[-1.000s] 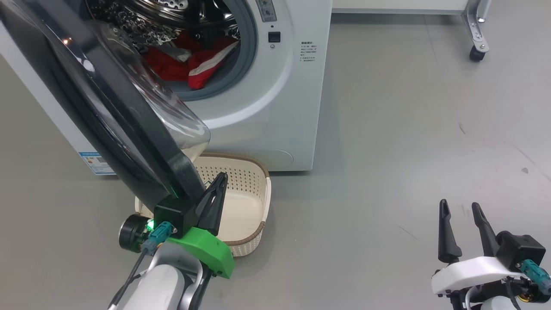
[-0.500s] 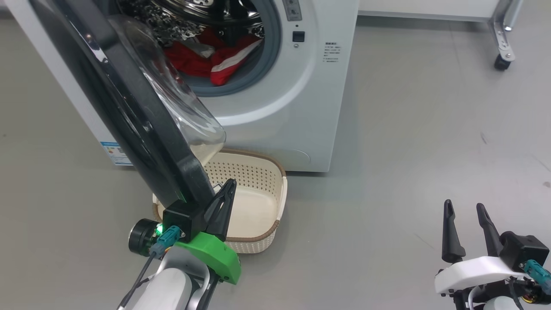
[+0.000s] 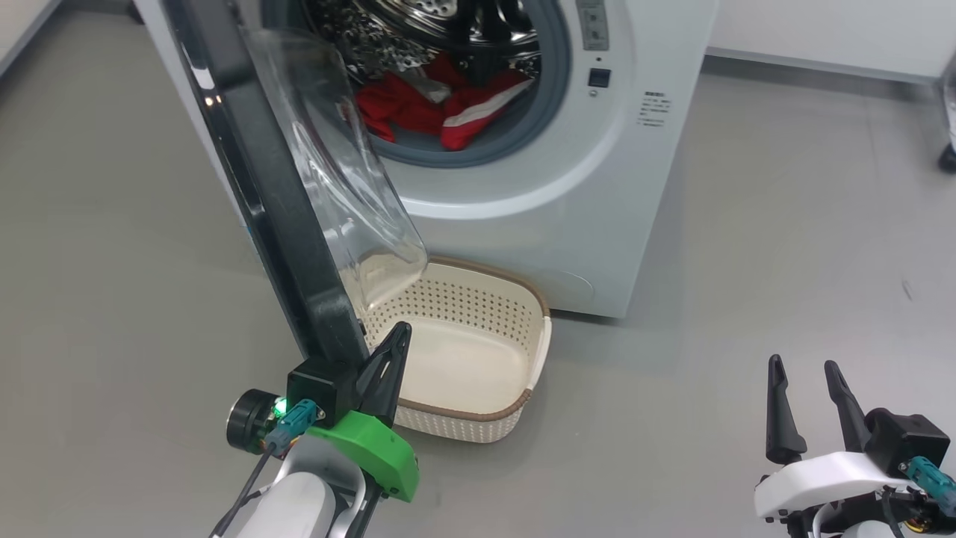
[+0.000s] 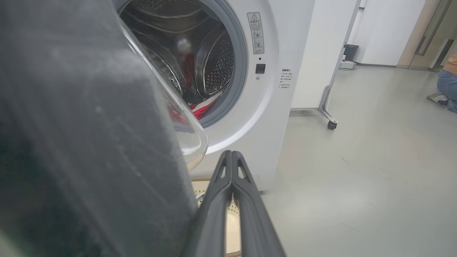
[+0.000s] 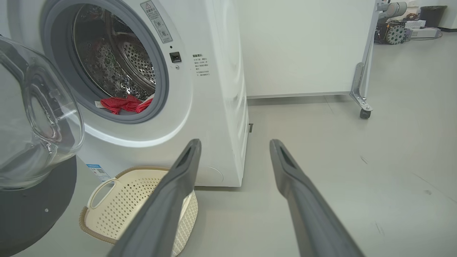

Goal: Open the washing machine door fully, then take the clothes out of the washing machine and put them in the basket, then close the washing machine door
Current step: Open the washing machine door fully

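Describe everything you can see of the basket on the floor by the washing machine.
The basket is small, cream, plastic-looking and rounded-rectangular, with perforated walls, a brown woven-look rim and a white loop handle. It sits upright and empty on the grey floor, close to the washing machine. In the head view the open door hides its left end and the shut left pincer overlaps its near corner; contact cannot be told.

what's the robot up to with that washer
A robot is working at the big white front-loading washing machine. Its round black-rimmed glass door stands swung out, the shut left gripper beside its lower edge. The red and white clothes lie in the steel drum, none taken out yet. The cream perforated plastic basket sits empty on the grey floor in front. The right gripper hangs open, holding nothing.
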